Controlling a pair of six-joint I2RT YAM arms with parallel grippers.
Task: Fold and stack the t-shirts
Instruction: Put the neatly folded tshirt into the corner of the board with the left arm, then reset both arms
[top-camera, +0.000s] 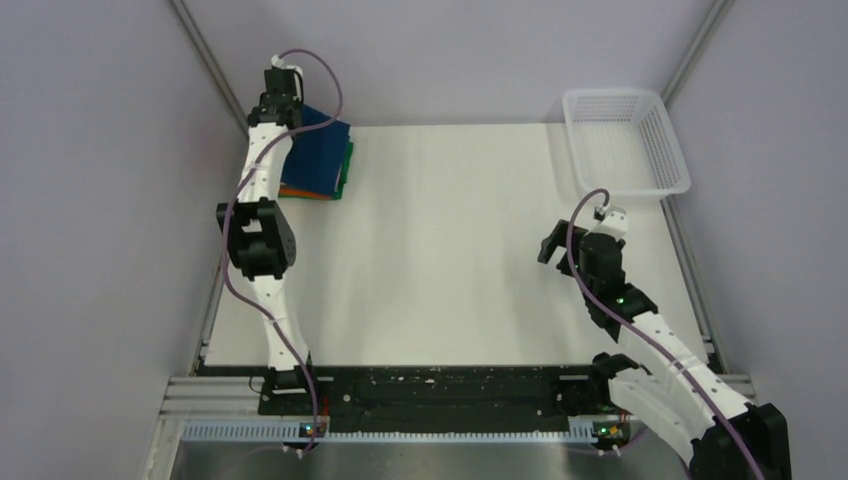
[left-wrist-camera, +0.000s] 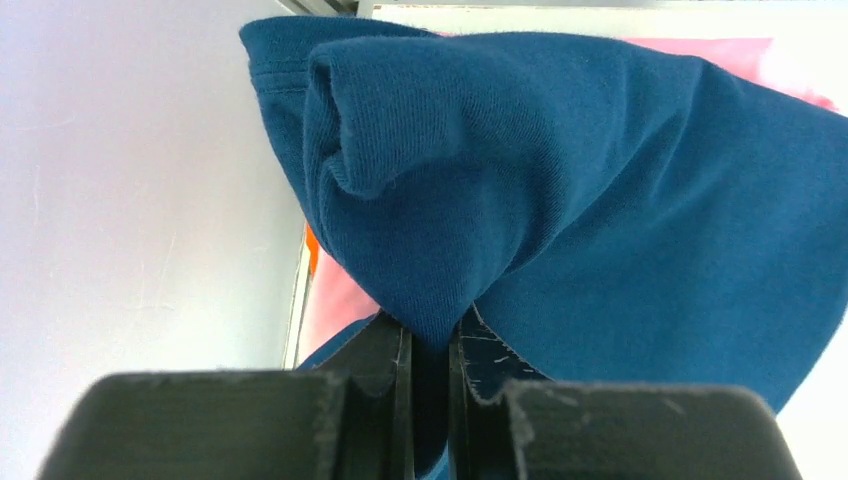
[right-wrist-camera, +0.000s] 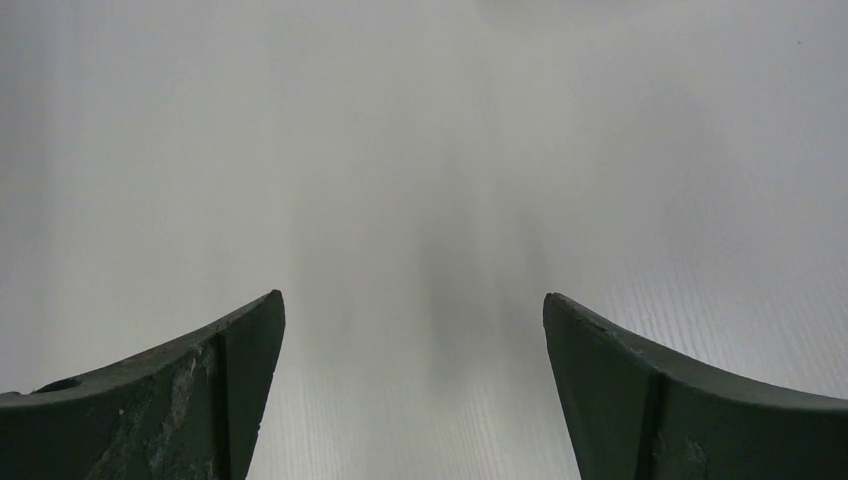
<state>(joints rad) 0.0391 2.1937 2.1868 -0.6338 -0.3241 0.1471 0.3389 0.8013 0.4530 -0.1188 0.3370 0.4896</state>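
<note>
The left tool (left-wrist-camera: 430, 345) pinches the blue t-shirt (left-wrist-camera: 600, 180) on the stack (top-camera: 338, 178) — next it should let go; the right tool (right-wrist-camera: 415, 330) is apart.

From above the near edge, looking down; left wrist tight on blue t-shirt (left-wrist-camera: 600, 200), also seen overhead; right wrist close over table (right-wrist-camera: 420, 150).

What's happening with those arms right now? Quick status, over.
Left gripper shut on blue t-shirt, atop the folded stack, far-left corner. Right gripper open, empty, over the table. Nothing blocking; basket sits far right.
</note>
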